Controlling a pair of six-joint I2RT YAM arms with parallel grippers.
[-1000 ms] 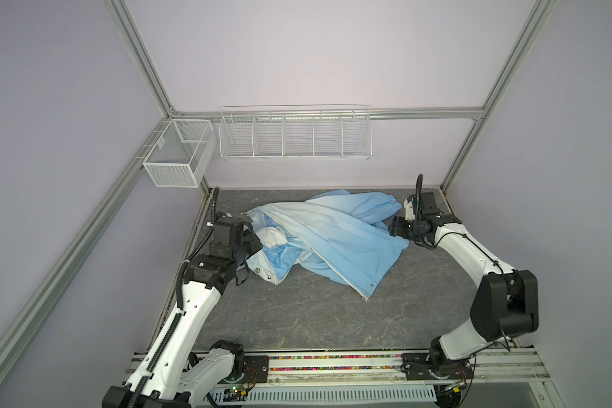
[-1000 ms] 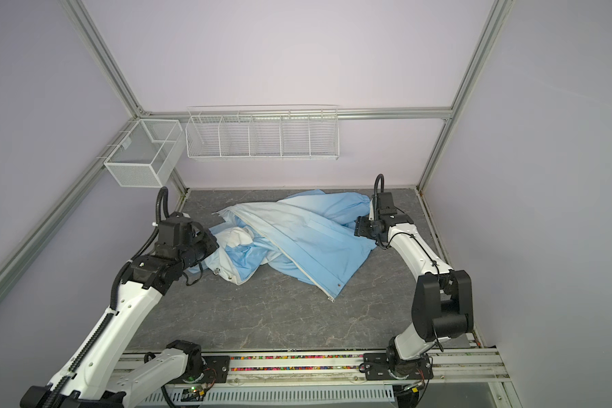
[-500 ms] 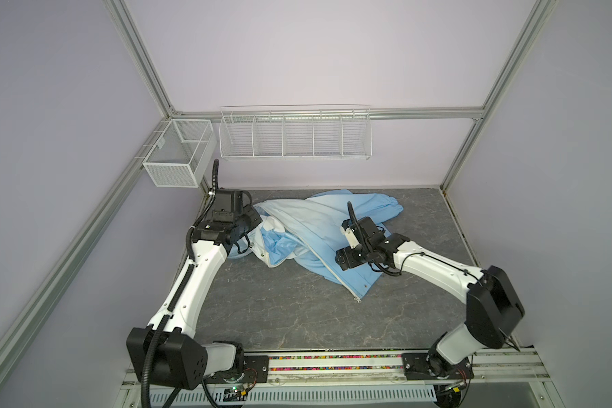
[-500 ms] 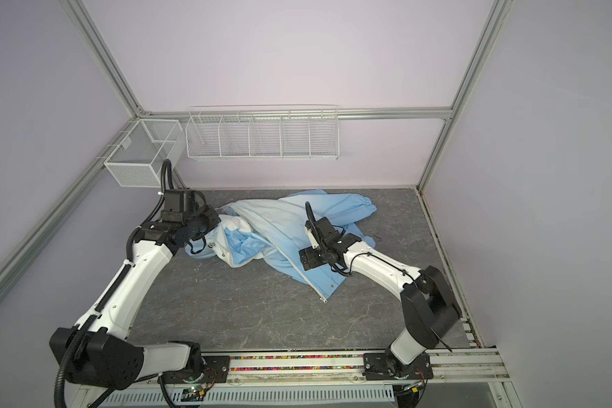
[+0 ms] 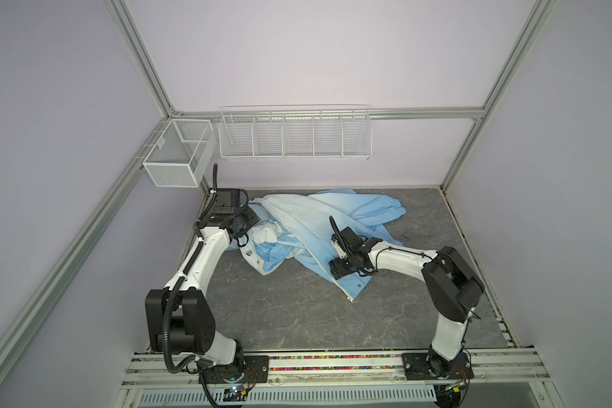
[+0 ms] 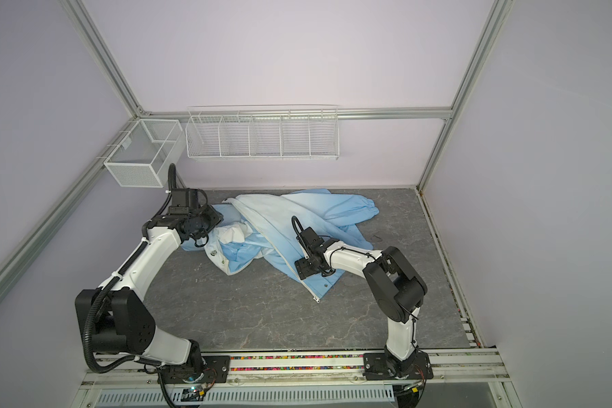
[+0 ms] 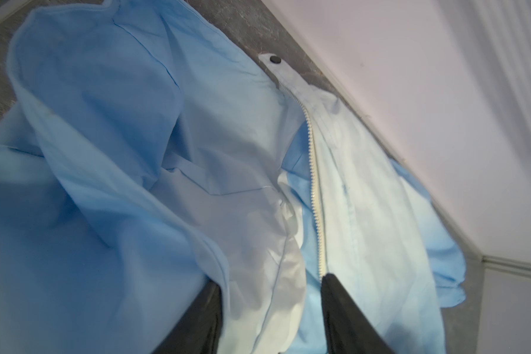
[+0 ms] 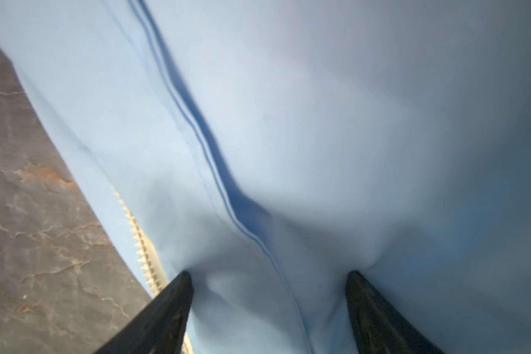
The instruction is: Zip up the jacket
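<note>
Upper left in both top views, the mesh basket (image 5: 179, 153) is hanging off the frame, split by a divider. Beside it the wire rack (image 5: 295, 134) is showing five compartments, with only wire and wall showing through. The jacket (image 5: 318, 219) is lying crumpled on the grey surface (image 5: 297, 318), just below centre frame, one gathered cuff (image 5: 393, 212) poking out at its upper right.

In the left wrist view the left gripper (image 7: 270, 294) is sitting over whitish cloth, jaws partly apart and gripping nothing. The zipper (image 7: 315, 196) is lying undone, its bare teeth running right up to one fingertip. The right gripper (image 8: 267, 275) is pressing into blue fabric, jaws spread wide and clamping nothing. That view is coming through blurred, and in the top views both sets of fingertips are hiding beneath the wrists.
</note>
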